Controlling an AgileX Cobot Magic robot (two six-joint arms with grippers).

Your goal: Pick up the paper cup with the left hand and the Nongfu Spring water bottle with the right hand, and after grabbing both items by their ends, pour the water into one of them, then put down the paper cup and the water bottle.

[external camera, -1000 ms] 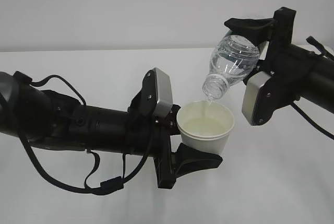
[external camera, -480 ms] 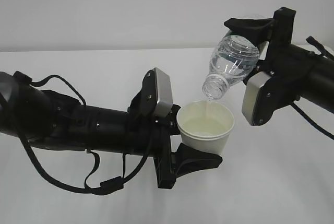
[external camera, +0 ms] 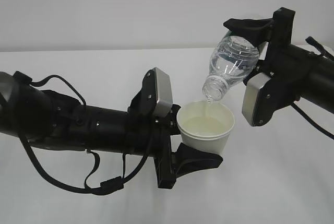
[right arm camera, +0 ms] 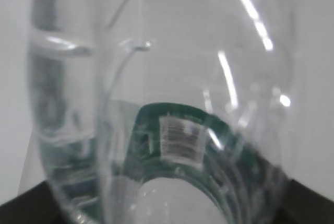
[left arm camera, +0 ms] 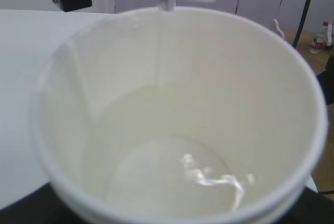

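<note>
Two things are in my grip. My left hand [external camera: 195, 153] clamps the cup [external camera: 205, 126] low on its wall, upright above the table [external camera: 78, 62]. Water [left arm camera: 177, 177] lies in the cup's bottom, and a thin stream [left arm camera: 163, 46] runs down its inner wall. My right hand [external camera: 255, 51] holds the bottle [external camera: 232, 65] by its base, tipped neck-down, mouth just above the cup's rim. Part of its green label [right arm camera: 177, 130] shows in the right wrist view.
</note>
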